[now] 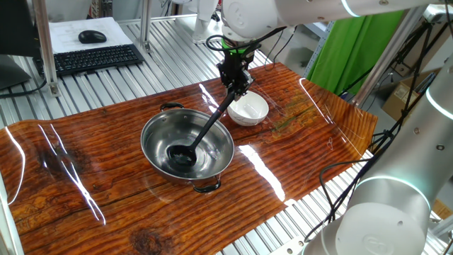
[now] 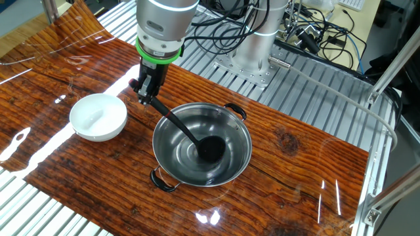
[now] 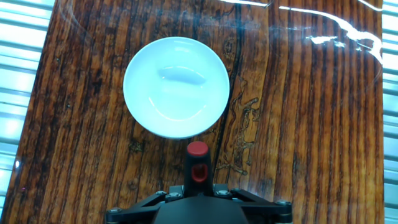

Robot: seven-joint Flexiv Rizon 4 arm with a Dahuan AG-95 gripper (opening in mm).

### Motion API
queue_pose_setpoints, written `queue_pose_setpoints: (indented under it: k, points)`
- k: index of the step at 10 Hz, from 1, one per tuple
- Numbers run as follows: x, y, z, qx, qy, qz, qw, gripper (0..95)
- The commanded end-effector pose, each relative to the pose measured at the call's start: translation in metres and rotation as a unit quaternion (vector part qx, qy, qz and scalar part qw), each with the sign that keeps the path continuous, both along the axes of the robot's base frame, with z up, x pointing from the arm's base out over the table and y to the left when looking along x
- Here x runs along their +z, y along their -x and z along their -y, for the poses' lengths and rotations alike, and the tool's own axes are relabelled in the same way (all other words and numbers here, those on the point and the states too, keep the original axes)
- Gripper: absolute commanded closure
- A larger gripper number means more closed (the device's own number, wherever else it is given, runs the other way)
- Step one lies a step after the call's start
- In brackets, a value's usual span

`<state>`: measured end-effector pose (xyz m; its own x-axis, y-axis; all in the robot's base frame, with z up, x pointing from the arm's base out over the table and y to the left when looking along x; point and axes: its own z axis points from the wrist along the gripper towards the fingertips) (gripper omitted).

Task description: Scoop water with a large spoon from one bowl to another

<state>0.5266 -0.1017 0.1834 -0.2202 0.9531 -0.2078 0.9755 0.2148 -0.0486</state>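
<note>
My gripper [image 1: 236,83] is shut on the top of the handle of the black ladle [image 1: 207,130], also seen in the other fixed view [image 2: 178,124]. The ladle slants down and its round scoop rests in the bottom of the big steel bowl [image 1: 157,131], [image 2: 235,167]. Water shows there only as a faint shine. The small white bowl [image 1: 249,110], [image 2: 98,117] stands beside the steel bowl, just past the gripper. In the hand view the white bowl [image 3: 176,86] lies straight ahead, with the ladle handle's red-tipped end [image 3: 198,163] rising between my jaws.
The bowls stand on a glossy wood-grain mat [image 1: 297,134] over a slatted metal table. A keyboard [image 1: 95,58] and mouse [image 1: 92,36] lie at the back left. My own arm's grey lower part stands at the front right. Cables [image 2: 315,33] lie at the back.
</note>
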Motion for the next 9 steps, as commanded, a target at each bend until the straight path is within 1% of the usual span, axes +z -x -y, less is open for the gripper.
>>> queue_pose_setpoints:
  k: [1, 7, 9]
  points:
    - [0.003, -0.002, 0.003, 0.004, -0.003, -0.001, 1.0, 95.0]
    - [0.014, -0.005, 0.007, 0.015, -0.003, -0.003, 0.9999, 95.0]
    - [0.015, -0.005, 0.007, 0.017, -0.001, -0.003, 0.9998, 95.0]
